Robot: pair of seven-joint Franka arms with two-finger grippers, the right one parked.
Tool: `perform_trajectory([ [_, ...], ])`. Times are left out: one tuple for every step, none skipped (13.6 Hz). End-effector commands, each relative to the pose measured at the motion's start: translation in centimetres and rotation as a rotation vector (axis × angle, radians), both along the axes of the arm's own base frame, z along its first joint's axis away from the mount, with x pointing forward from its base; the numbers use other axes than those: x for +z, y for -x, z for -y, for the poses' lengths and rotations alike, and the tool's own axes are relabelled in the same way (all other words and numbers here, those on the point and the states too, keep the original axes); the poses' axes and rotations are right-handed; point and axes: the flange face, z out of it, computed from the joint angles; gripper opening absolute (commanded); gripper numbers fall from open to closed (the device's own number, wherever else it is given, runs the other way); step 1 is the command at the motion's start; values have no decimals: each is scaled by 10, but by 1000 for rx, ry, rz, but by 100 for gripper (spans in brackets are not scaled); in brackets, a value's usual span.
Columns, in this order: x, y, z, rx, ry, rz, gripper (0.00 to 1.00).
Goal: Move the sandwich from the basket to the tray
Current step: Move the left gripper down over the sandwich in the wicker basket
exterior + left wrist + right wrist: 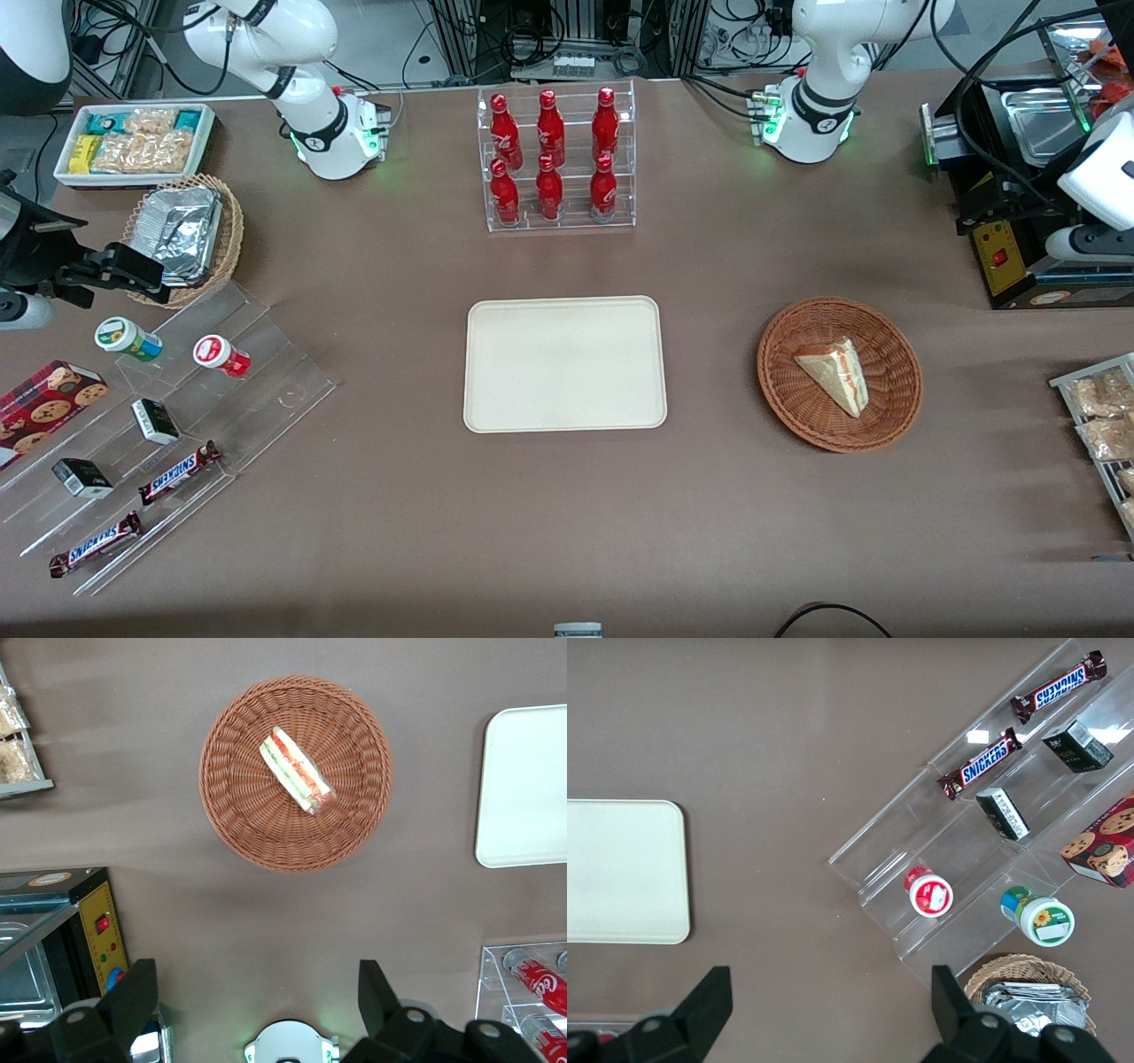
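Note:
The sandwich point(835, 373) point(297, 771), a wrapped white wedge with red and green filling, lies in the round reddish-brown basket point(886, 416) point(239, 815). The cream tray point(565, 363) point(527, 788) lies flat beside the basket, toward the parked arm's end, with nothing on it. My gripper point(257, 983) hangs high over the table, open with nothing between its fingers. It is farther from the front camera than the basket, over the bare table between the basket and the arm's base point(291, 1047).
A black machine point(1019, 221) stands at the working arm's end. A rack of snack packets point(1103, 425) is nearer the front camera. A rack of red bottles point(560, 159) stands past the tray. Acrylic steps with snacks point(159, 425) and a foil-filled basket point(186, 235) are at the parked arm's end.

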Motion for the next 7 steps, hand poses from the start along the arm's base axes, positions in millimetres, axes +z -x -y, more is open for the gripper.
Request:
perform_trajectory([
  [-1, -5, -1, 11, -15, -2, 100],
  [-15, -14, 1, 36, -22, -12, 100],
  [-34, -25, 3, 111, -35, -28, 100],
  [-53, -36, 5, 187, -45, -33, 100],
  [-78, -46, 7, 247, -57, -34, 100],
  [-102, -51, 19, 277, -62, -16, 100],
  [-127, -53, 26, 329, -65, 13, 100],
])
